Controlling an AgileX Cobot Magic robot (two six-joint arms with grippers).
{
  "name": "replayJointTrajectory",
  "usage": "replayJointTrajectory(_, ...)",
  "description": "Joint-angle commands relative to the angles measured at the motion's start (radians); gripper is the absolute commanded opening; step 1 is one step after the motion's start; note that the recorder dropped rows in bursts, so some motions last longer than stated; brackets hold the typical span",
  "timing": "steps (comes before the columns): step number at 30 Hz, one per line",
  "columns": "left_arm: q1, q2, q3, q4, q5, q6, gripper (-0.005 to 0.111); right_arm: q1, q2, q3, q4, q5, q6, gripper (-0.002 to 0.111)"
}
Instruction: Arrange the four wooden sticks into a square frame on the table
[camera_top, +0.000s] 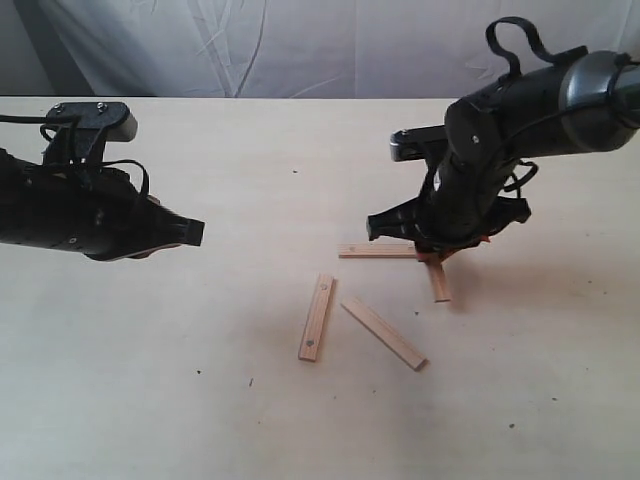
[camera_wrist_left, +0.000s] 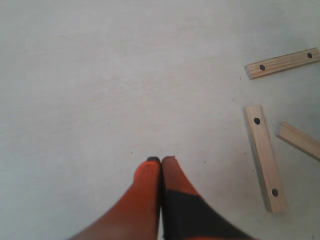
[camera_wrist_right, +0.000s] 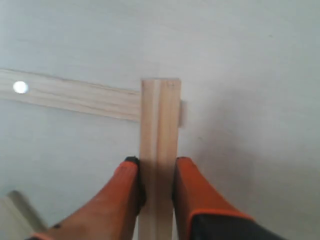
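Three wooden sticks lie on the pale table (camera_top: 250, 160). My right gripper (camera_top: 432, 258) is shut on a fourth stick (camera_wrist_right: 160, 125), its orange fingers (camera_wrist_right: 192, 190) pressing both long sides. That stick's far end is in the air above a second stick (camera_wrist_right: 70, 95), near its end. Two more sticks lie loose nearer the front: one with two dark holes (camera_top: 317, 317) and a slanted one (camera_top: 384, 333). My left gripper (camera_top: 195, 232) hovers at the left, shut and holding nothing (camera_wrist_left: 161, 160), apart from the sticks (camera_wrist_left: 265, 157).
A white cloth backdrop (camera_top: 300, 45) hangs behind the table's far edge. Bare tabletop stretches across the front (camera_top: 150, 400) and between the two arms. A few tiny dark specks (camera_top: 250, 381) dot the surface.
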Motion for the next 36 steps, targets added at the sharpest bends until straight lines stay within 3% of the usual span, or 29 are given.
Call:
replayJointTrajectory(1,-0.001,-0.009,0.005,0.0,-0.004,0.0,0.0,0.052,0.012,0.002,0.01,-0.094,-0.007,0.0)
replayJointTrajectory(18,0.001,-0.009,0.005,-0.012,-0.039,-0.002,0.0,0.297,0.068,0.002,0.068,-0.14,0.073,0.0)
replayJointTrajectory(22,0.001,-0.009,0.005,-0.012,-0.039,-0.002,0.0,0.299,0.06,0.0,0.073,-0.143,0.073,0.0)
replayJointTrajectory(29,0.001,-0.009,0.005,-0.012,-0.039,-0.002,0.0,0.207,0.004,-0.061,0.071,-0.038,0.093,0.0)
replayJointTrajectory(36,0.001,-0.009,0.005,-0.012,-0.028,-0.002,0.0,0.186,0.069,-0.063,0.073,-0.086,0.135,0.0)
